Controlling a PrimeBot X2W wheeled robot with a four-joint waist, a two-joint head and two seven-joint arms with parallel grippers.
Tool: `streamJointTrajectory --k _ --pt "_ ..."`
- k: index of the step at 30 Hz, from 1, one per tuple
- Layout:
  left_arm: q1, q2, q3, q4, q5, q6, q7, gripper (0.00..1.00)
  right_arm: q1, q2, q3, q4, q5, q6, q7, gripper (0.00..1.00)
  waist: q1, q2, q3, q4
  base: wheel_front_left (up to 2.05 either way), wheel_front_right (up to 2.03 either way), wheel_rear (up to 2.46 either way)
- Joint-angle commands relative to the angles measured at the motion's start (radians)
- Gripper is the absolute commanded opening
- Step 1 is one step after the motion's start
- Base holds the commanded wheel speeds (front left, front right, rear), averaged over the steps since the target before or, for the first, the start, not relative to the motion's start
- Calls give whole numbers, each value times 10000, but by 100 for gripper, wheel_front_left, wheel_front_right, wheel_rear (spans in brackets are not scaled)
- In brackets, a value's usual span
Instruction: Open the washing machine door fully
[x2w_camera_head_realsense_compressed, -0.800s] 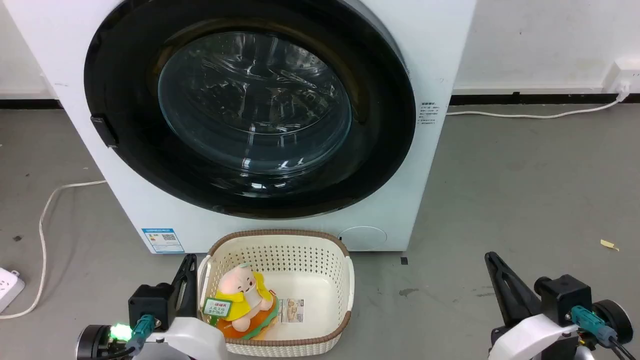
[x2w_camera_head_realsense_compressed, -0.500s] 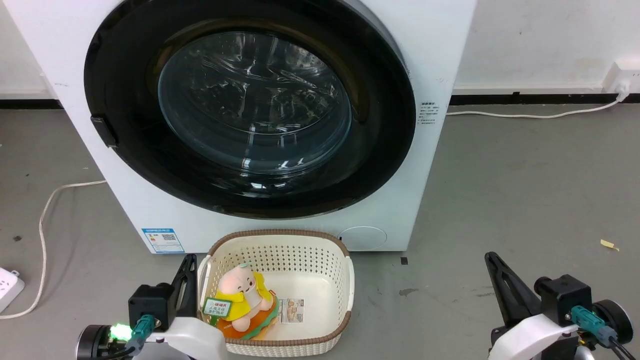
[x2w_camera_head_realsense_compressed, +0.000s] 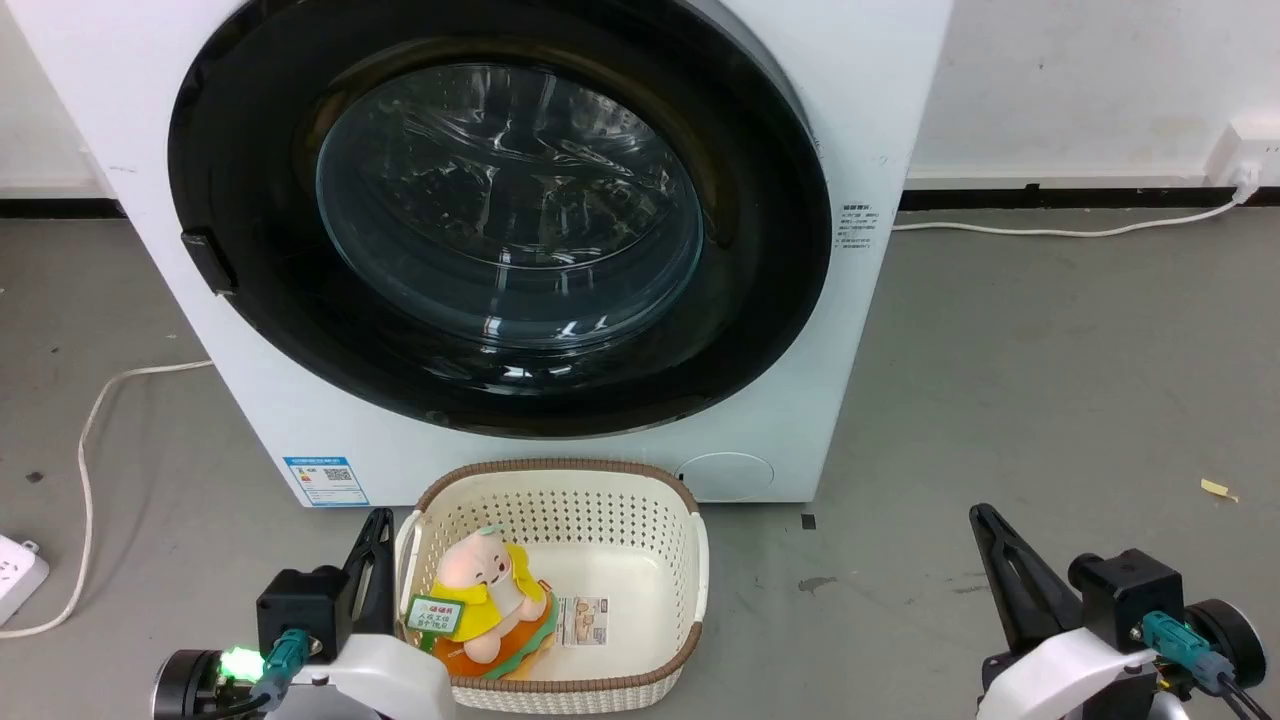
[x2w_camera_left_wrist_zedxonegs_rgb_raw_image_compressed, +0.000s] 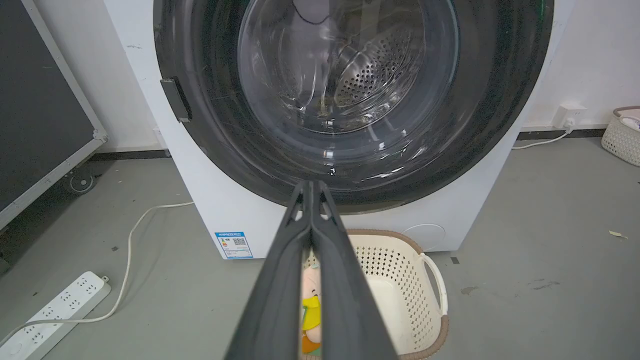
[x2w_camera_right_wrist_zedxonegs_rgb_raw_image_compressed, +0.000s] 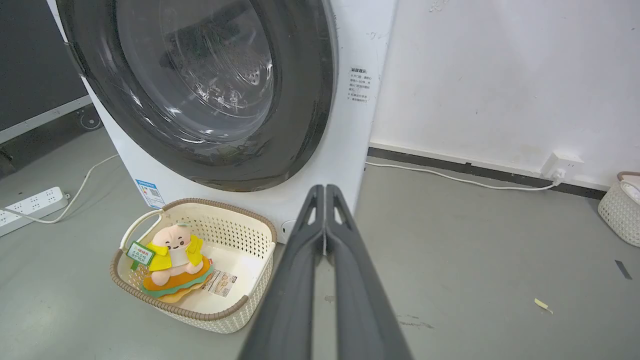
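Nothing has moved since a moment ago: our left gripper (x2w_camera_head_realsense_compressed: 378, 525) and right gripper (x2w_camera_head_realsense_compressed: 985, 522) hover clenched and empty, beyond them sits the cream perforated plastic basket (x2w_camera_head_realsense_compressed: 560, 468), then the round black-rimmed glass door (x2w_camera_head_realsense_compressed: 500, 200) shut flush on the big white washing machine (x2w_camera_head_realsense_compressed: 885, 100).

washing machine door (x2w_camera_head_realsense_compressed: 250, 330): glossy black rim, clear glass | washing machine (x2w_camera_head_realsense_compressed: 900, 90): smooth white | basket (x2w_camera_head_realsense_compressed: 560, 505): perforated cream plastic
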Motion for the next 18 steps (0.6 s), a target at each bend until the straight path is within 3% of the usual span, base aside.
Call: streamJointTrajectory --k 1,8,9,18 --pt "-151 14 -3 -39 30 -57 3 0 -119 47 -3 -45 -76 -7 5 0 0 0 0 0 0 0 0" --pt "-151 14 -3 -39 30 -57 3 0 -119 47 -3 -45 -76 -7 5 0 0 0 0 0 0 0 0" --pt "3 0 -4 2 0 1 -5 100 2 0 -2 1 8 0 -3 100 0 0 0 0 0 0 0" --pt "6 1 -71 40 -6 18 -128 100 24 2 -19 -27 124 0 -126 100 0 0 7 -4 0 0 0"
